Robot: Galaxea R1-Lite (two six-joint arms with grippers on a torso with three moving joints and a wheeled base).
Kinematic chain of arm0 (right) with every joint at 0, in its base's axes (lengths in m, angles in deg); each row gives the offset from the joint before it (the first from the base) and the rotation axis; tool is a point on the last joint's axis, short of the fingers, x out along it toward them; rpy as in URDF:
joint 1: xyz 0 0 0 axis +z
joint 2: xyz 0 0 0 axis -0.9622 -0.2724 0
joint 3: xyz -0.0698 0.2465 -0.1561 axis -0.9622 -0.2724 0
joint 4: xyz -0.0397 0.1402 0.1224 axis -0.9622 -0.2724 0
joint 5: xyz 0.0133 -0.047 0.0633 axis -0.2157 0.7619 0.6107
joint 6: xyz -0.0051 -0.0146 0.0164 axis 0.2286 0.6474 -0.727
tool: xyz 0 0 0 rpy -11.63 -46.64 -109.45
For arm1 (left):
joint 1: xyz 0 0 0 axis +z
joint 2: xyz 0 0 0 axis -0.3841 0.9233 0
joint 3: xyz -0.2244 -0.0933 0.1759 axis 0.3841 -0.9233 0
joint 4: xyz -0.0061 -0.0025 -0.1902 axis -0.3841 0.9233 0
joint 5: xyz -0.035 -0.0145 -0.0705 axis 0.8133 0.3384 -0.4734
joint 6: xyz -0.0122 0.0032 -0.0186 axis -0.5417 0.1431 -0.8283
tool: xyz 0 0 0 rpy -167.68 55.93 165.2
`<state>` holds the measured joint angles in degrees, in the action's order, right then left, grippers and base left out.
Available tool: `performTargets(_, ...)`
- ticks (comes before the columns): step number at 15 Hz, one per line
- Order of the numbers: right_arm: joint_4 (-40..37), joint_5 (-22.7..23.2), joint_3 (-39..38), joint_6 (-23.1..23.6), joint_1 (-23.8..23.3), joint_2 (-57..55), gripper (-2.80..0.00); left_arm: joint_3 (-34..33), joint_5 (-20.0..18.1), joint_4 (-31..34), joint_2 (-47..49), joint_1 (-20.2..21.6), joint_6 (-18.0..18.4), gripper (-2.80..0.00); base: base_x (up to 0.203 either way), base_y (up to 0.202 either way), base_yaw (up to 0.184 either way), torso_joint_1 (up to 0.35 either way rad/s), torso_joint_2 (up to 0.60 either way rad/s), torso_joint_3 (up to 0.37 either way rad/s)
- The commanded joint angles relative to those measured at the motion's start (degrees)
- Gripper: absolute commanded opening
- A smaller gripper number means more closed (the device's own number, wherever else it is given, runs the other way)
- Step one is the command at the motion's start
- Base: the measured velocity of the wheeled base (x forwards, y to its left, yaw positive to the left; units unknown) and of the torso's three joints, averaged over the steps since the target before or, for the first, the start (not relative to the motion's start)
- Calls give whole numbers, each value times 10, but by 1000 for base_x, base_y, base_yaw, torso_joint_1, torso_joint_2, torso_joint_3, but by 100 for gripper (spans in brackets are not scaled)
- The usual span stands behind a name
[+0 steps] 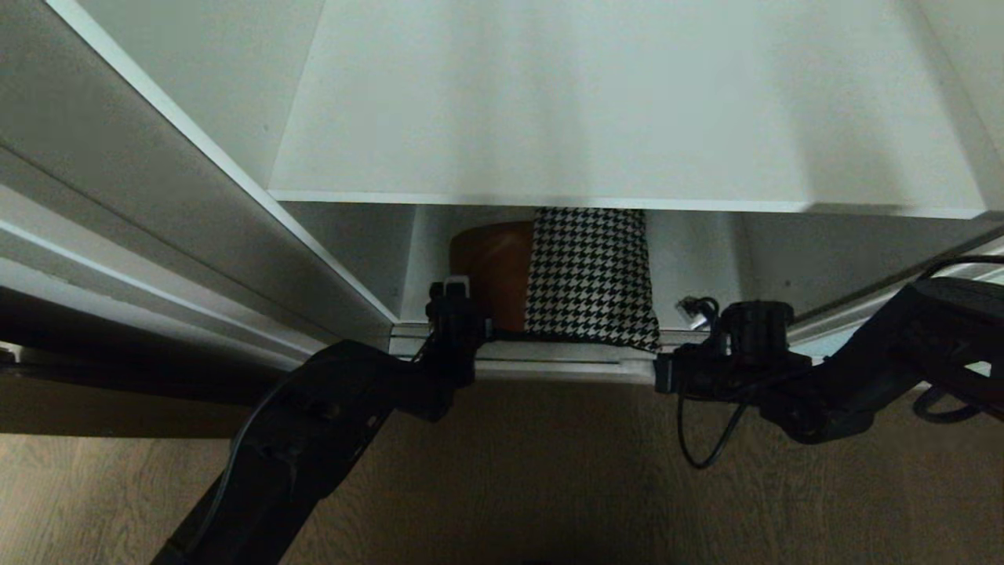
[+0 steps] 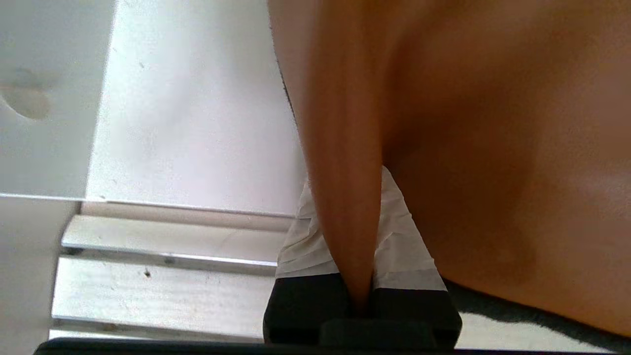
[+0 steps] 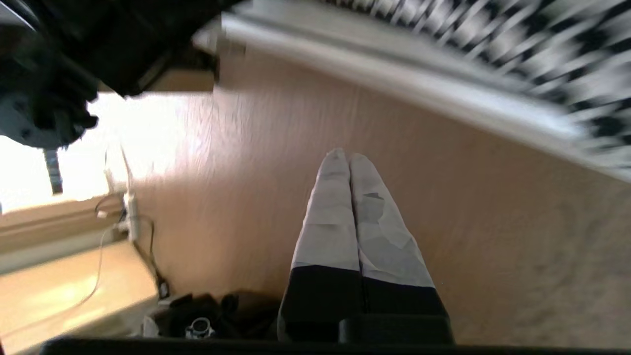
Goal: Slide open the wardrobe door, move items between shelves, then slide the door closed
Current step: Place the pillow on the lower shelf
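The cushion (image 1: pixel 584 275), tan leather on its left and black-and-white houndstooth on its right, stands on the wardrobe's bottom board (image 2: pixel 197 123) under a wide white shelf (image 1: pixel 627 118). My left gripper (image 1: pixel 453 302) is at the cushion's tan corner; in the left wrist view it (image 2: pixel 347 180) is shut on a fold of the tan leather (image 2: pixel 493 123). My right gripper (image 1: pixel 663 375) hangs outside the wardrobe, just right of the cushion's houndstooth corner, over the floor. Its taped fingers (image 3: pixel 345 157) are pressed together with nothing between them. A pale grey framed door panel (image 1: pixel 94 157) stands at the left, aside from the opening.
An aluminium sliding track (image 1: pixel 549 365) runs along the wardrobe's front edge, below the cushion. Wooden floor (image 1: pixel 510 486) lies in front of it. Cables and a power strip (image 3: pixel 128 222) lie on the floor behind me, near dark parts of my base (image 3: pixel 197 315).
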<state>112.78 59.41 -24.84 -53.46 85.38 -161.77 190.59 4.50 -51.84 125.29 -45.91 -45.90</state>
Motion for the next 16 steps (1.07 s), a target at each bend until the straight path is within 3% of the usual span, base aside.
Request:
performTargets(1, -30, -17, 28, 1, 13, -34, -280, 0, 5, -5, -7, -1, -1, -280, 0, 0, 0, 0, 0, 0)
performTargets(5, -111, -80, 118, 22, 14, -72, -280, 0, 14, -6, -16, -2, -2, -280, 0, 0, 0, 0, 0, 0)
performTargets(11, -152, -104, 232, 19, 24, -133, -280, 0, 21, -21, -35, -1, -15, -280, 0, 0, 0, 0, 0, 0)
performTargets(16, -181, -106, 290, 17, 26, -151, -280, 0, 10, 5, -32, 4, -19, -280, 0, 0, 0, 0, 0, 0)
